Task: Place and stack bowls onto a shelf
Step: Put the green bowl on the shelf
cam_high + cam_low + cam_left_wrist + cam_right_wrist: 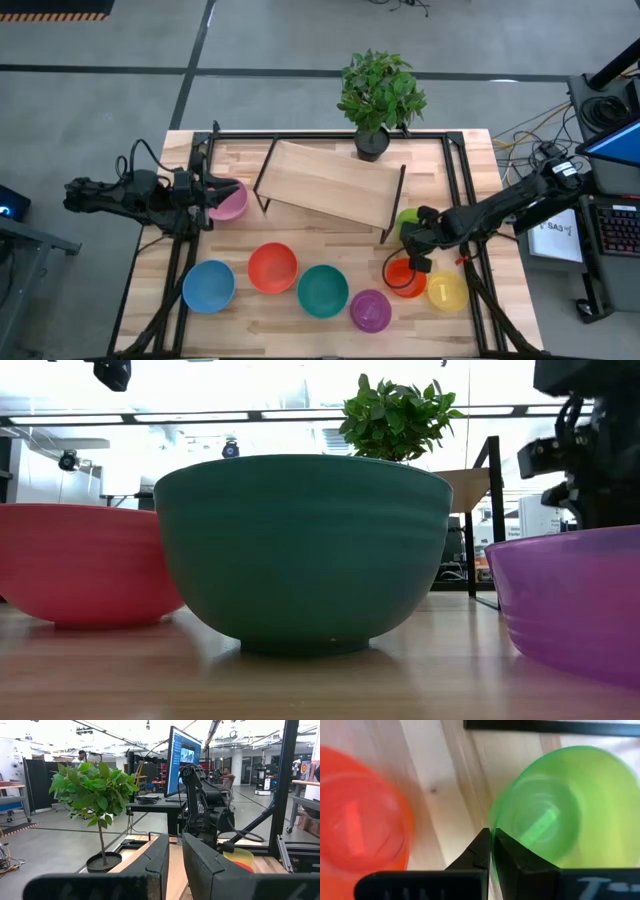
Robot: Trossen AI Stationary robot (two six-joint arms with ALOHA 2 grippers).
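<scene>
High view: right gripper (421, 240) sits at the lime green bowl (407, 219), which lies on the table just off the near right leg of the shelf (330, 182); the shelf board is up-left of that bowl, but I judge the coming lift goes toward the orange bowl, and the right arm is clearly the nearer one. The orange bowl (406, 278) and yellow bowl (447, 291) sit just below the gripper. Left gripper (205, 197) is high above the pink bowl (230, 201) on the far left; fingers nearly together, hold not clear. Shelf board looks bare. Low view: teal bowl (303, 545) fills the middle, red-orange bowl (85, 563) and purple bowl (575, 600) to either side; neither grip shows here. Left wrist view: the left arm's own fingers (160, 855) stand narrow with a thin gap, nothing seen between them; the plant (95, 790) and right arm lie beyond. Right wrist view: this alone settles the grip, fingers (482, 851) pinched closed on the lime green bowl's rim, one inside the bowl, one outside, orange bowl just beside.
</scene>
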